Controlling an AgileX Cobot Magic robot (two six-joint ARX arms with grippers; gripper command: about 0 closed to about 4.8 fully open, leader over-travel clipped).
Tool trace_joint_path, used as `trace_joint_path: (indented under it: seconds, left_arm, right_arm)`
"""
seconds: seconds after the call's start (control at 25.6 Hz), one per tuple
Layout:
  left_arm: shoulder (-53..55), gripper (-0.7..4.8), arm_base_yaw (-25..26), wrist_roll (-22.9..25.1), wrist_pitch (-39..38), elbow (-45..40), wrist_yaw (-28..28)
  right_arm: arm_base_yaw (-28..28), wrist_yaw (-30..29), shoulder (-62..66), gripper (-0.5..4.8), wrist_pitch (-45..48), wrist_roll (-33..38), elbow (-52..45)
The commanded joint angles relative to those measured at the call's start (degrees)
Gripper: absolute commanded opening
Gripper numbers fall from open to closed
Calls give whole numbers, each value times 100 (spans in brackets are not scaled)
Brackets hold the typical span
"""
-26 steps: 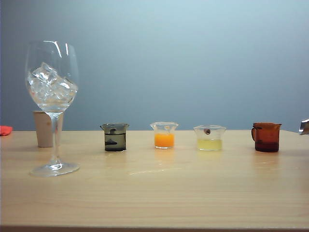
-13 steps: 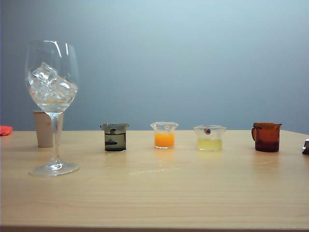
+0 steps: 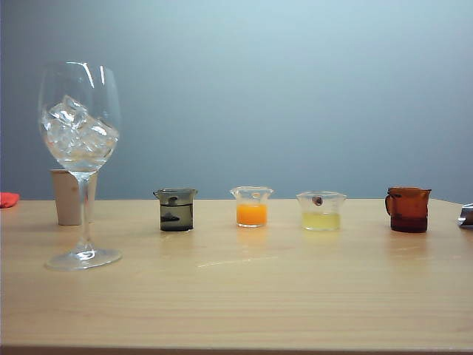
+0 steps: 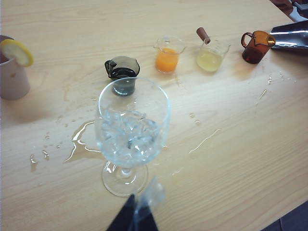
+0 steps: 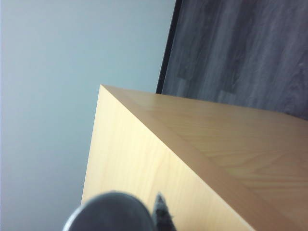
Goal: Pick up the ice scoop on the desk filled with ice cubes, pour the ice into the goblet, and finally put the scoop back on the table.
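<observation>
The goblet [image 3: 80,163] stands on the left of the desk [image 3: 259,296] with ice cubes [image 3: 77,133] piled in its bowl. In the left wrist view the goblet [image 4: 132,125] is just beyond my left gripper [image 4: 134,219], which is shut and empty high above the desk. The shiny ice scoop [image 4: 291,37] lies low at the desk's right end beside the amber jug; only a sliver of the ice scoop [image 3: 466,215] shows in the exterior view. My right gripper [image 5: 130,219] is shut on the scoop's round handle [image 5: 108,214]. The scoop's inside is hidden.
Along the back stand a beige cup [image 3: 66,196] with a lemon slice [image 4: 17,52], a dark beaker [image 3: 176,209], an orange beaker [image 3: 251,206], a yellow beaker [image 3: 321,211] and an amber jug [image 3: 407,209]. Water puddles [image 4: 82,142] lie by the goblet. The desk's corner [image 5: 103,89] is near my right gripper.
At the right edge of the exterior view the scoop's tip has sunk from above the desk line down to desk level. The goblet, the vessels and my left arm have stayed still.
</observation>
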Motion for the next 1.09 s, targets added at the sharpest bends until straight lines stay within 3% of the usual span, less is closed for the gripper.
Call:
trace_joint_path:
  seconds: [0.04,0.2,0.43,0.47,0.62,0.98,1.09]
  left_arm:
    - [-4,-5,-7,0,70,20,37]
    - [-4,-5,-7,-2,68,20,42]
    - [-4,-5,-7,-2,37,22,44]
    - [-4,-5,-7,-2,28,22,44]
    - [-4,-5,-7,-2,26,22,59]
    - [-4,-5,-7,0,31,22,57]
    - [-7,-5,-7,2,31,22,55]
  right_arm:
    - [138,-210,302,-6,144,15,372]
    - [319,-164,549,-3,155,9,621]
    - [431,-98,776,134,120,-37,831]
    - [433,-57,776,177,85,-48,833]
    - [428,-59,776,479,68,-70,831]
    - [415,-494,586,479,-367,-68,833]
    - [407,-389,267,479,-785,-551,833]
